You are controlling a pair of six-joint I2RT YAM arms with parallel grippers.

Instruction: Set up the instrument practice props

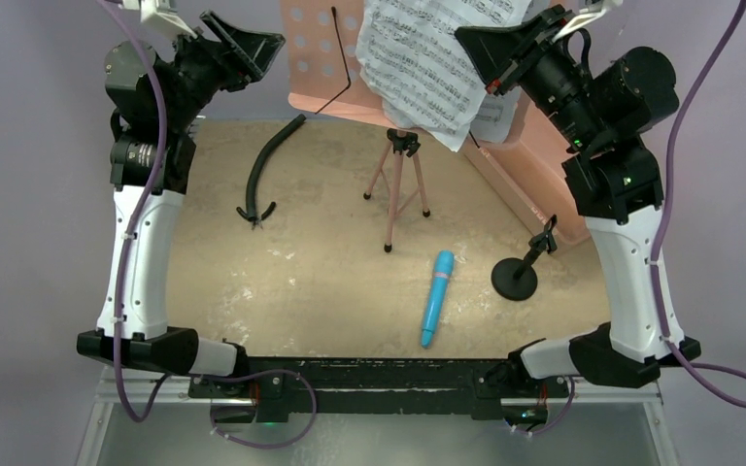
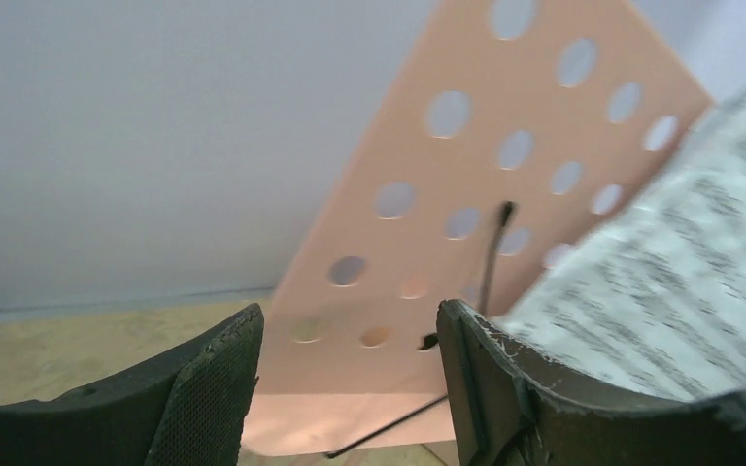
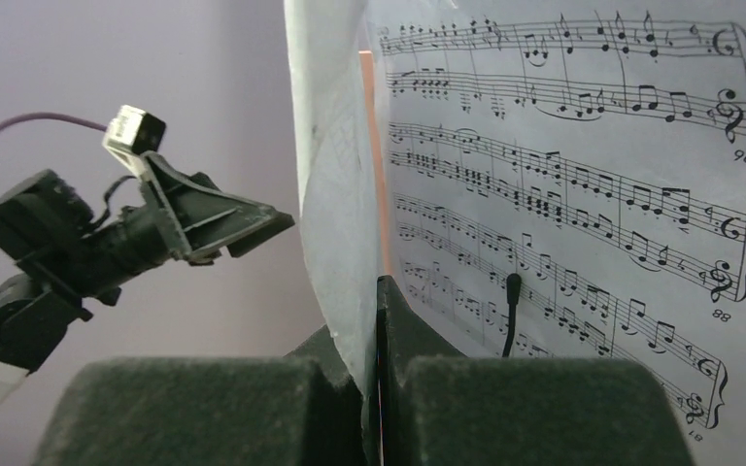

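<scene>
open: we find bare table (image 1: 291, 291) front-left, between hose (image 1: 259, 167) and microphone (image 1: 437, 298) | blocked: tripod legs (image 1: 395, 189) at centre, mic stand (image 1: 516, 279) just right of microphone, pink box (image 1: 529, 175) back-right, music stand desk (image 1: 306, 92) and sheet-music page (image 1: 418, 58) raised across the back

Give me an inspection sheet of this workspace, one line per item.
Surface: worn tan tabletop.
Job's things: pink music stand upright on its tripod; sheet music against its desk; blue microphone lying flat; black mic stand upright, holding nothing.
Clutter: curved black hose; pink box at far right.
Grippers: left gripper open, empty, facing the stand; right gripper shut on the sheet music's edge.
Cables: purple cables along both arms.
Surroundings: plain lilac backdrop.
</scene>
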